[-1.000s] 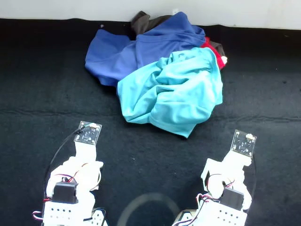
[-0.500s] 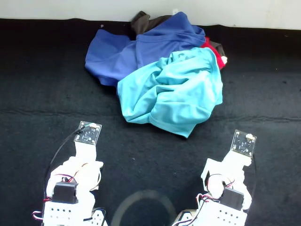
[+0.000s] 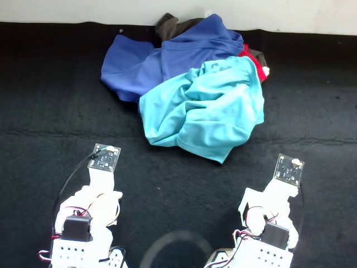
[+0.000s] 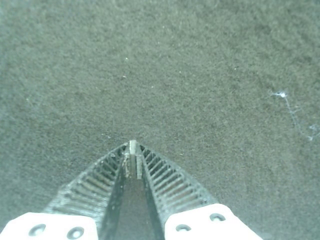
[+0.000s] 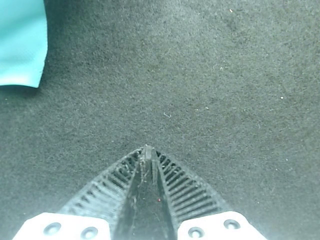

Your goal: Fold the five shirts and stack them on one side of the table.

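A crumpled heap of shirts lies at the back middle of the black table. The turquoise shirt (image 3: 206, 109) is on top at the front, over a blue shirt (image 3: 162, 58). Bits of a red shirt (image 3: 252, 60) and a dark brown shirt (image 3: 167, 23) stick out behind. Both arms rest folded at the near edge, well short of the heap. My left gripper (image 4: 132, 148) is shut over bare cloth with nothing in it. My right gripper (image 5: 147, 151) is shut too, and a corner of the turquoise shirt (image 5: 21, 45) lies off to one side of it.
The black table cloth (image 3: 50, 117) stretches wide on both sides of the heap. A pale wall (image 3: 279, 11) runs along the far edge behind the shirts. The left arm (image 3: 92, 206) and right arm (image 3: 273, 212) stand at the near edge.
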